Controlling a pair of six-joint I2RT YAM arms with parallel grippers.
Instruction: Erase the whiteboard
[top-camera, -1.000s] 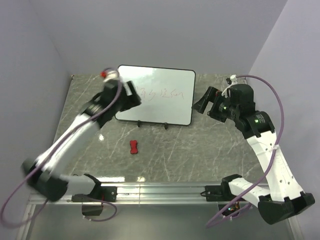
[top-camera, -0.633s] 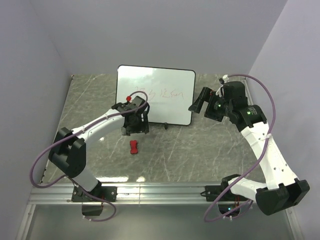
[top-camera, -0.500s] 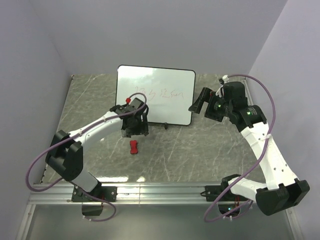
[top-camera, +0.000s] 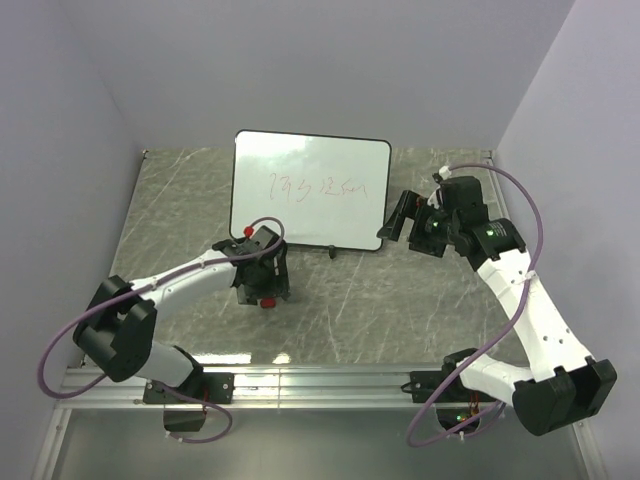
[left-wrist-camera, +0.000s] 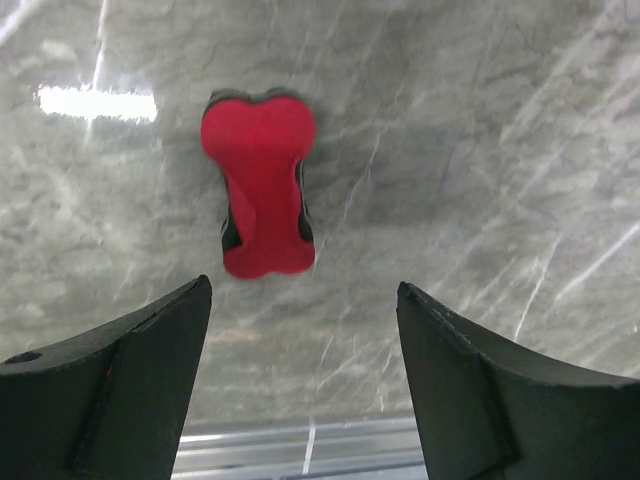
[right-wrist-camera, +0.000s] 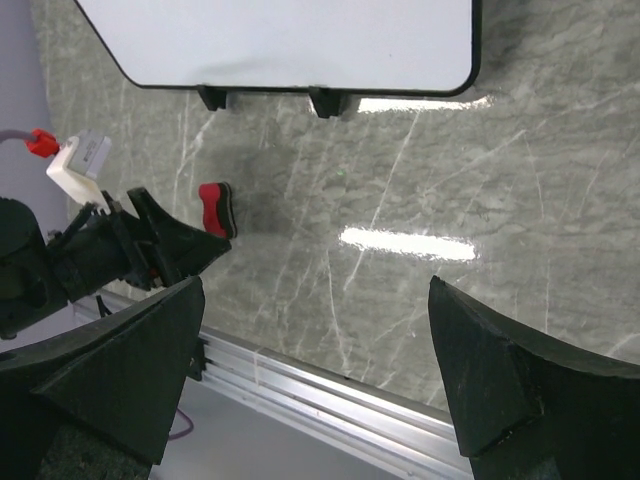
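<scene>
The whiteboard (top-camera: 310, 190) stands at the back of the table on small black feet, with faint reddish handwriting across its middle. Its lower edge shows in the right wrist view (right-wrist-camera: 300, 40). The small red bow-shaped eraser (left-wrist-camera: 260, 195) lies flat on the marble table and also shows in the top view (top-camera: 267, 302) and the right wrist view (right-wrist-camera: 215, 208). My left gripper (left-wrist-camera: 303, 290) is open and empty, just above and to the near side of the eraser (top-camera: 262, 287). My right gripper (right-wrist-camera: 315, 290) is open and empty, beside the board's lower right corner (top-camera: 393, 224).
The grey marble table (top-camera: 400, 300) ends at an aluminium rail (top-camera: 330, 380) along the near edge. Walls close in the back and both sides. The left arm (right-wrist-camera: 90, 265) shows in the right wrist view.
My left arm has swung from the board's left side down to the eraser and now hovers over it. My right arm has lowered slightly.
</scene>
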